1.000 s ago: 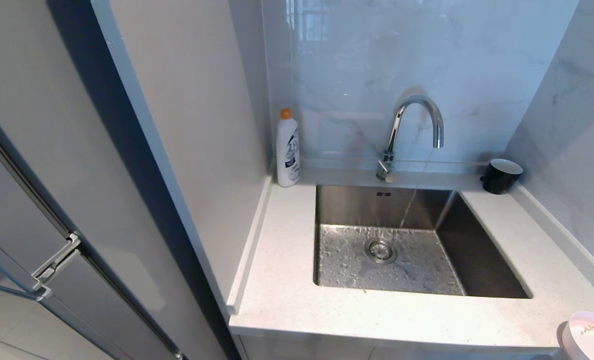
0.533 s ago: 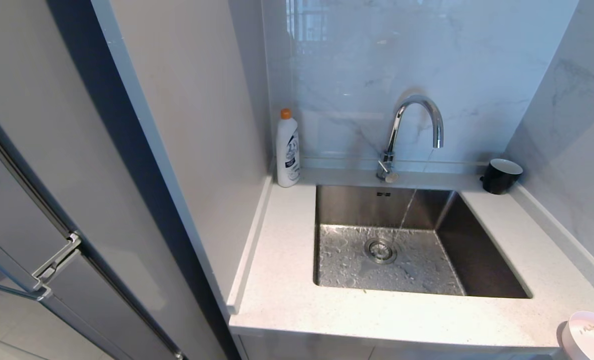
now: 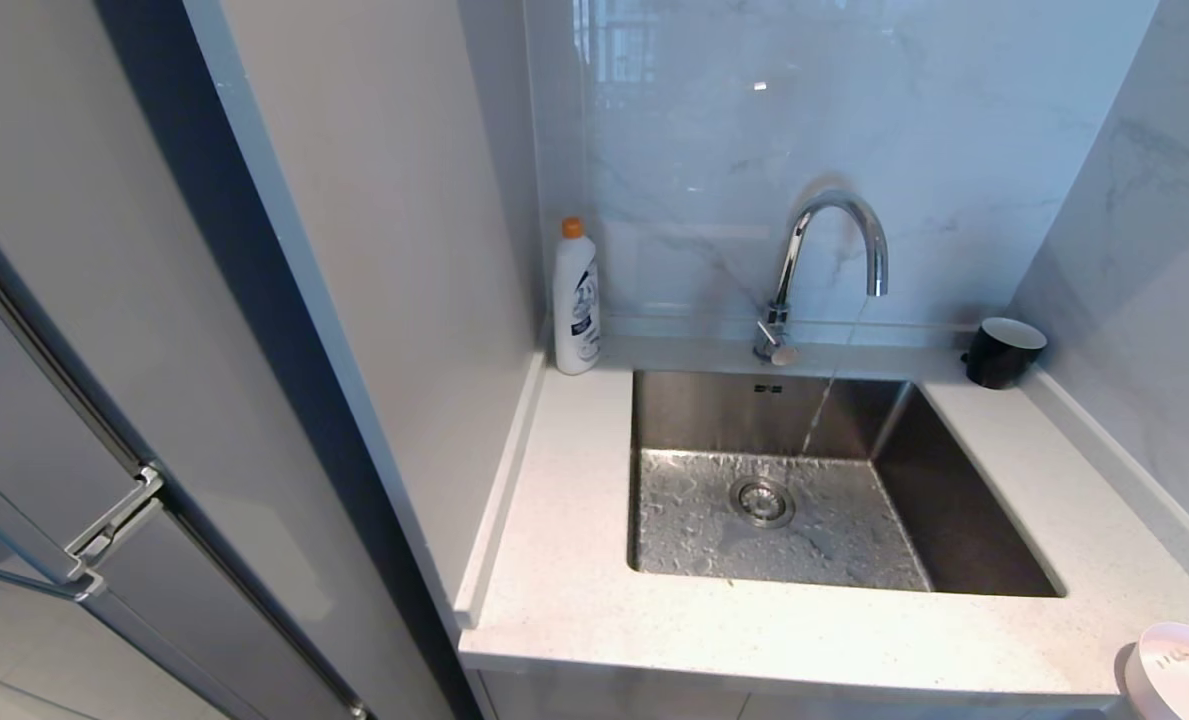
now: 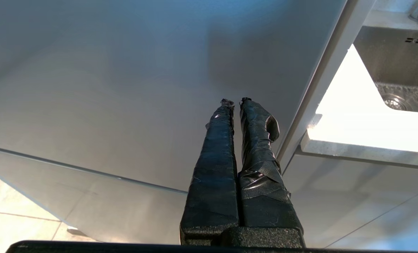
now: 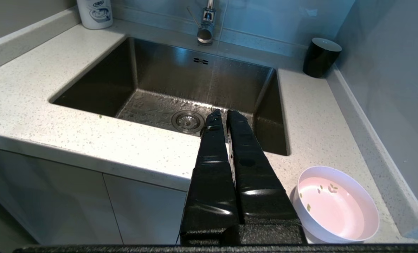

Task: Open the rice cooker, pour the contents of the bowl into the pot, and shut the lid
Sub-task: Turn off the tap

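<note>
Our right pincer is closed on nothing, poised above the bench edge in front of the sink. The bowl sits on the bench just beside it, with a few green contents inside. Our left pincer is likewise closed and empty, beside a cabinet panel.

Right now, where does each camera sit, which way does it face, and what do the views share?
Head view: high up, looking down at the sink, faucet and counter; no arm shows.
Left wrist view: behind the shut left pincer, low, facing a grey cabinet panel.
Right wrist view: behind the shut right pincer, facing the sink and the bowl holding a few green bits.
Shared: all three show the sink; head and right wrist also show the bowl and black cup.
</note>
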{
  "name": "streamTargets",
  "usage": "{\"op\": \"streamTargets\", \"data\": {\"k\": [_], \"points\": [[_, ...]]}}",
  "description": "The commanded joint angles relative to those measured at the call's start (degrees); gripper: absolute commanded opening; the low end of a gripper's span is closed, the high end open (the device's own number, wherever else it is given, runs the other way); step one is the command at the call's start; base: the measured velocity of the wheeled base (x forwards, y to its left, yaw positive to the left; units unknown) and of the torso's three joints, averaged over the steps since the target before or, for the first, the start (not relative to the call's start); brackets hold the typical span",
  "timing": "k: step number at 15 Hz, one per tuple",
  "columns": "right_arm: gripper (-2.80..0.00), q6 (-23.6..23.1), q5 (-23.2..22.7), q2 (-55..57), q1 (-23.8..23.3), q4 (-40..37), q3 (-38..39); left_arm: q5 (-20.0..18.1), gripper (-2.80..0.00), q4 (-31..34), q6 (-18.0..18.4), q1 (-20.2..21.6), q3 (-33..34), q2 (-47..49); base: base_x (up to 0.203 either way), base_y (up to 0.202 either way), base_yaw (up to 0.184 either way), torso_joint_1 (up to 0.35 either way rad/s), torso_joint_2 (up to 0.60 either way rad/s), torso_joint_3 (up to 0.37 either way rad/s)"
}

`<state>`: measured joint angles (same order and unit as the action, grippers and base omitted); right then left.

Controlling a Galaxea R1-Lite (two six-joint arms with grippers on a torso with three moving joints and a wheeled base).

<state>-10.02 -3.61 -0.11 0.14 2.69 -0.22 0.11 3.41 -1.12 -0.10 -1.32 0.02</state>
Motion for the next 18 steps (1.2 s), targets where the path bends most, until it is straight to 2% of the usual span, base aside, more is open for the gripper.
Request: {"op": "streamTargets", "data": {"k": [1, 18], "points": [[-2.80, -0.09, -0.08, 0.02, 0.04, 0.03, 1.71, -0.02, -2.80, 0.01, -0.03, 0.01, 0.00, 0.06, 0.000, 0.000, 0.000, 0.000, 0.00, 0.000], [-2.80, 1.80, 0.27, 0.02, 0.04, -0.06, 1.71, 0.05, -2.80, 0.01, -0.03, 0.01, 0.00, 0.06, 0.000, 0.000, 0.000, 0.000, 0.00, 0.000]]}}
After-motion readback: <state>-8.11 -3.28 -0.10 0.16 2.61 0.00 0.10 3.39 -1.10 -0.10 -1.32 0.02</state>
